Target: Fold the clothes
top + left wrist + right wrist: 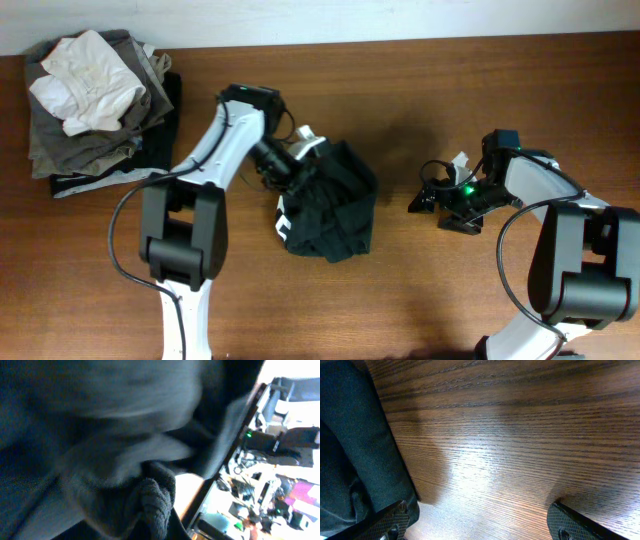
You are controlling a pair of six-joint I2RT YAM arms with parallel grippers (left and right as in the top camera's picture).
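Blurred dark shirt (100, 455) filling most of the view, bunched into folds at lower centre; table edge (202, 491) and cluttered room (272, 492) at right.

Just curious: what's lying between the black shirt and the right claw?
Nothing: overhead, only bare wooden table separates the black T-shirt from the right gripper.

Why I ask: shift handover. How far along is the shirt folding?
Done: no tidy fold shows; the T-shirt lies crumpled mid-table. In hand: the left gripper is shut on its edge. Left: spreading it flat and every fold; the right gripper hangs open over the table beside it.
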